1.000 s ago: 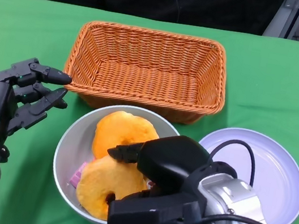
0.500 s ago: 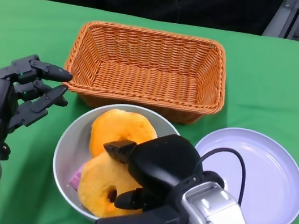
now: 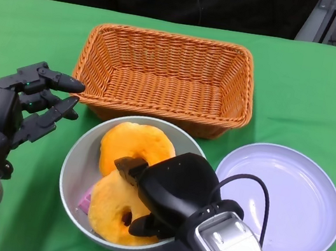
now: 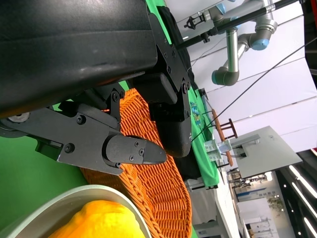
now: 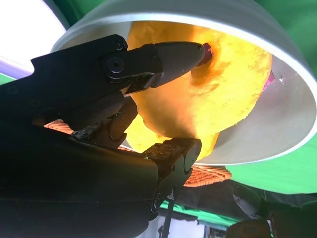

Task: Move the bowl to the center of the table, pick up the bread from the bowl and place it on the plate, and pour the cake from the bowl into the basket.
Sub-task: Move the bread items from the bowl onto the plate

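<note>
- Now the right hand [image 3: 166,193] is open around the near bread [image 3: 116,210] inside the bowl [image 3: 77,165].
- Beside the bowl, the left hand [image 3: 25,108] holds nothing, fingers only slightly spread.

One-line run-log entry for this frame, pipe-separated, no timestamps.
phase: grasping bread | right robot hand: open around yellow ring-shaped bread in grey bowl | left robot hand: slightly open | white round plate: empty

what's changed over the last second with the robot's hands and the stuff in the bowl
The right hand has slid left and deeper over the bowl, and its fingers are now open around the nearer bread: one lies on its top, another sits under its edge. The plate shows more now that the arm has shifted. The left hand stays only slightly open beside the bowl. The basket and bowl have not moved; the farther bread has shifted slightly left.
</note>
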You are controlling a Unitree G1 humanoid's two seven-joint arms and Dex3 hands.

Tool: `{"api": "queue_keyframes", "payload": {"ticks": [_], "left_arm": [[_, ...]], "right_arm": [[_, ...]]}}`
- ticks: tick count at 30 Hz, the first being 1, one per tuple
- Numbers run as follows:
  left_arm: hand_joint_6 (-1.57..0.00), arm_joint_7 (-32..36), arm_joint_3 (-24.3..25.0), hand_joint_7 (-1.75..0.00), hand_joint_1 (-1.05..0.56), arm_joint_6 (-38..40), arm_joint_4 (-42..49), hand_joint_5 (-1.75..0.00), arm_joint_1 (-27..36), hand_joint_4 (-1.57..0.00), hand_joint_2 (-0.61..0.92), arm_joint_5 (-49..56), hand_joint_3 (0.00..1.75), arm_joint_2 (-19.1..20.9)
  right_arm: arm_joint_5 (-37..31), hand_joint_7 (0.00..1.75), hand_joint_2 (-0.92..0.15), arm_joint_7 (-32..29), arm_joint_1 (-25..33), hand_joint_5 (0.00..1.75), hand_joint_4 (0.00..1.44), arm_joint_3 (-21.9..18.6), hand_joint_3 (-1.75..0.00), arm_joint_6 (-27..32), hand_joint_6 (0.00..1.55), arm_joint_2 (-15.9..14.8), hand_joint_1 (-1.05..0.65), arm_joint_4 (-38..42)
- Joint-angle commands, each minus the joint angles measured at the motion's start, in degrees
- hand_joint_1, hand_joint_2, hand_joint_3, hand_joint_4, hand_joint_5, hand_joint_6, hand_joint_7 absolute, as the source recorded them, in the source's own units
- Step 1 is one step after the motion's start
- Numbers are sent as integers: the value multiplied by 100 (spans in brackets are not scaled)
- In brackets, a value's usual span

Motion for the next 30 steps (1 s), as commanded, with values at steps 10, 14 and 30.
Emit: {"api": "queue_keyframes", "payload": {"ticks": [10, 14, 30], "left_arm": [[-83, 171, -11, -88, -26, -146, -29, -121, 80, -85, 92, 69, 27, 107], [-82, 136, -18, -89, -25, -143, -25, -121, 84, -83, 92, 40, 29, 108], [-81, -29, -11, -88, -25, -164, 26, -119, 81, -85, 92, -64, 29, 103]], "right_arm": [[279, 5, -92, -825, 238, 13, 100, 2, -5, -443, 76, -14, -64, 409], [333, 5, -92, -1262, 212, 19, 107, -10, -5, -691, 81, -48, -55, 618], [1116, 0, -92, -2281, 24, 61, 83, -291, -6, -1754, 90, -45, -26, 1444]]}}
